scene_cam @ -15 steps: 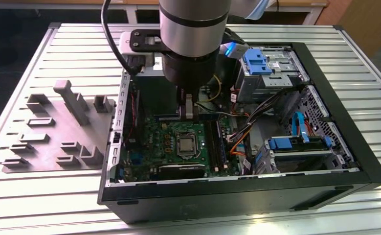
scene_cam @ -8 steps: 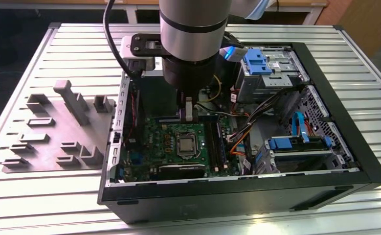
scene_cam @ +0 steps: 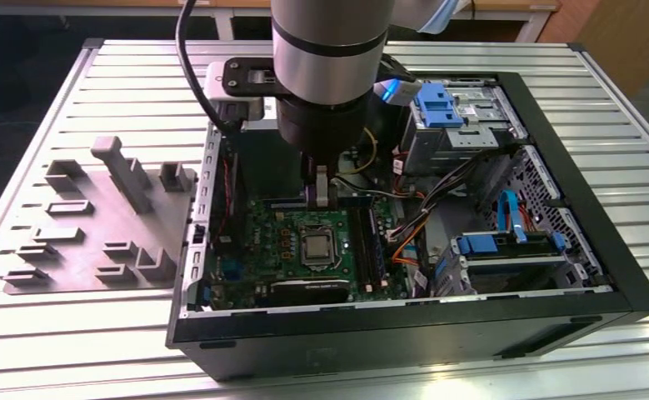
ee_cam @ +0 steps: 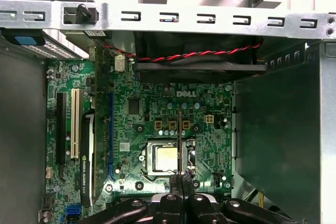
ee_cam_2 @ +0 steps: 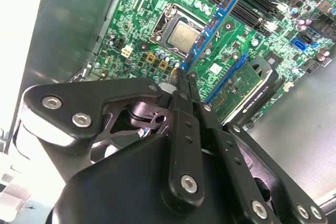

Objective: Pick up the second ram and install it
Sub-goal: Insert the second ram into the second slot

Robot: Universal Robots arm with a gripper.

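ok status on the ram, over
Hand shut on the second ram. Ram held over the motherboard, by the processor socket. Nothing seen blocking.

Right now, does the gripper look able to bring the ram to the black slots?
Probably yes. The gripper, shut on the ram, hangs over the board by the processor; the slots lie just beside, open from above, with nothing seen across them.

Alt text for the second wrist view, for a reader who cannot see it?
The claw is shut on the second ram, holding the thin stick over the green motherboard near the processor socket inside the open computer case.
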